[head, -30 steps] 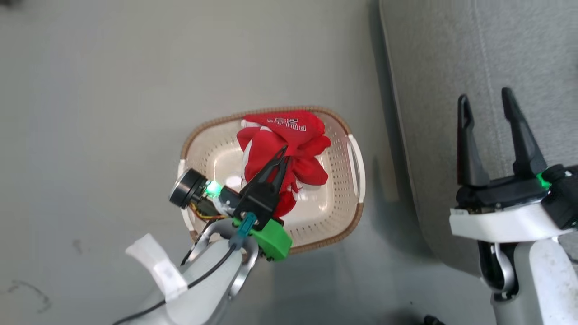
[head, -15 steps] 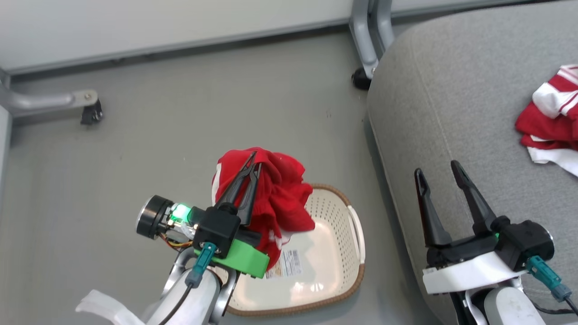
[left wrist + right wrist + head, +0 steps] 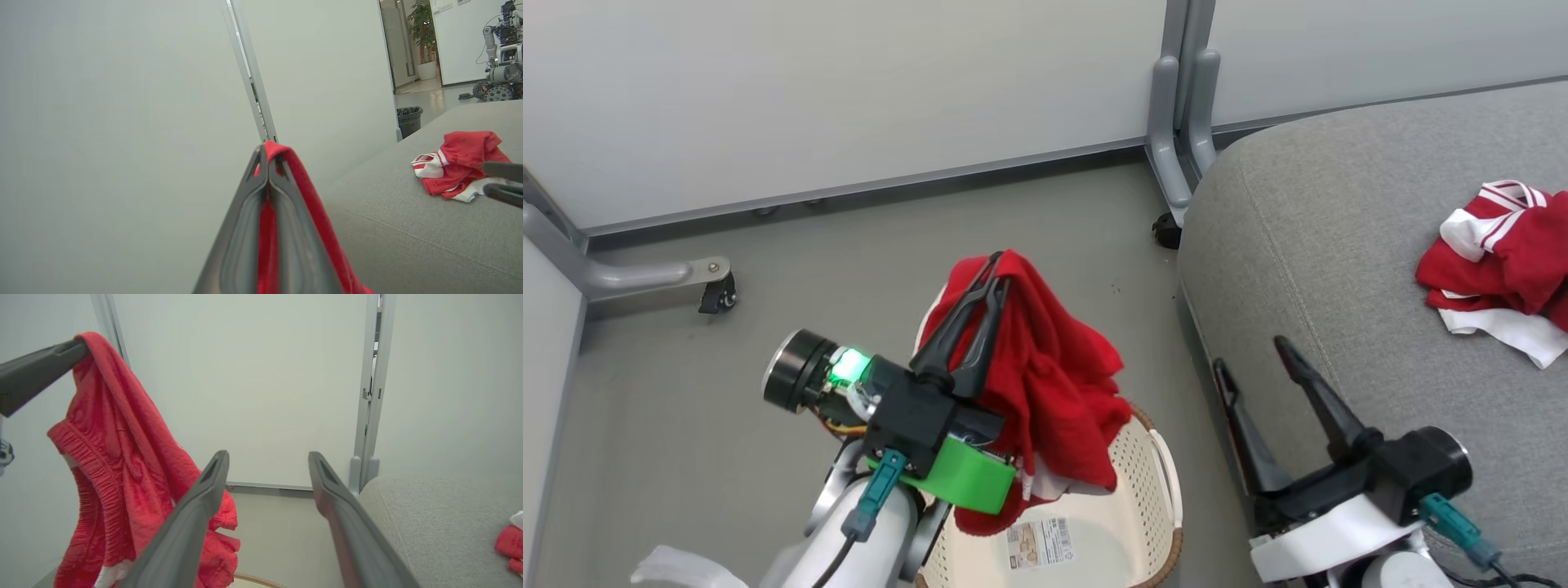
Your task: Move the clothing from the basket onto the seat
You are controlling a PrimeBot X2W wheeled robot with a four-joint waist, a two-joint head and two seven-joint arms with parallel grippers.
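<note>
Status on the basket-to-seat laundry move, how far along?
Done: a first garment lies on the seat. In hand: the left end effector is shut on a second garment, held above the basket. Left: carry it to the seat and release. The right end effector is open, empty. Basket floor shows a sticker; the rest is hidden, so more may remain.

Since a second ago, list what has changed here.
The left gripper, shut on the red garment, lifted it out of the basket; it now hangs above it. The head camera tilted up too. Unchanged: right gripper open, basket on the floor.
</note>
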